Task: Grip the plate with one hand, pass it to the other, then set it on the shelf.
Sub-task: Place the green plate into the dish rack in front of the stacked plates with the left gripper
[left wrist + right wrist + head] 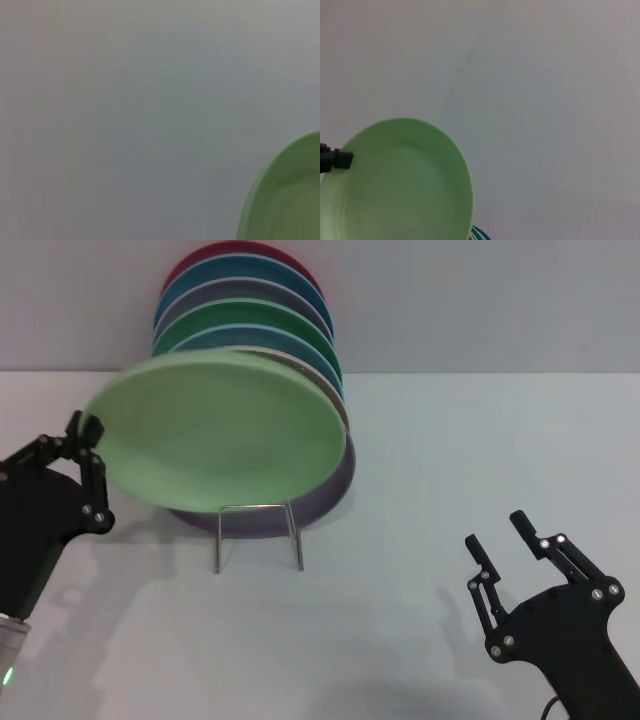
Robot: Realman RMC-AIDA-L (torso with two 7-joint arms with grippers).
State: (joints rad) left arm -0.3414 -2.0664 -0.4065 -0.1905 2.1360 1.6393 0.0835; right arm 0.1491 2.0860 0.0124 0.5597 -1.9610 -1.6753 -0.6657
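The left gripper (88,430), at the frame's left edge, pinches the rim of the round pale mint-green plastic plate (225,430), tilted just above the thin silver wire shelf (258,532). The right gripper (500,535), lower right, stands open and empty, well apart.

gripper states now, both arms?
Left tool: shut on the plate rim, held up in front of the shelf.
Right tool: open, empty, low at the right.

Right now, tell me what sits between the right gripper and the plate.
In the head view, only bare table separates the open right gripper from the plate, held by the left gripper.
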